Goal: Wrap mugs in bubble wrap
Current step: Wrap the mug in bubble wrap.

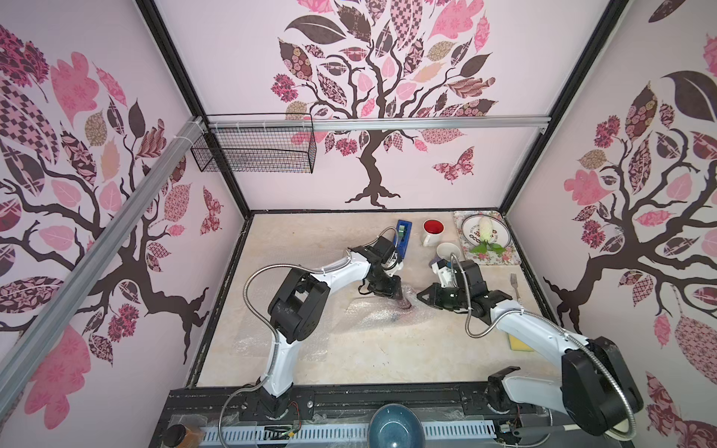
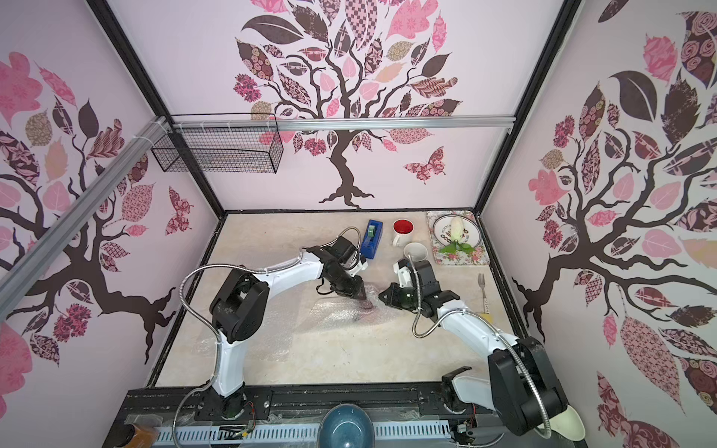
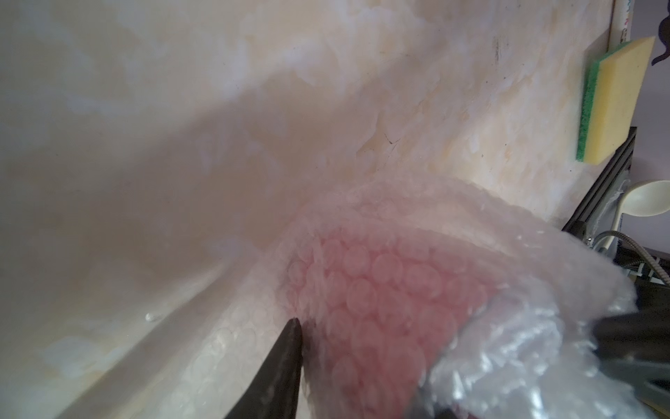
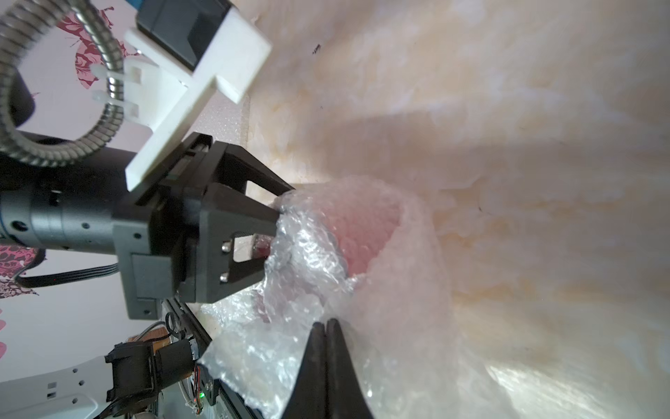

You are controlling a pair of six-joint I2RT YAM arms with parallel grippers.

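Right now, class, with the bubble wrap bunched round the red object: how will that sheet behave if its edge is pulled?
Probably floppy: the bubble wrap is crumpled and drapes over the red object. Likely light: a loose fold stands unsupported. Its glossy surface may slide, so a pull by the right end effector could strip it off.

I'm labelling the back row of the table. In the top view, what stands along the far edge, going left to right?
blue tape dispenser → white mug with red inside → floral tray carrying a plate. The lavender mug overlaps the white one, so it is left out.
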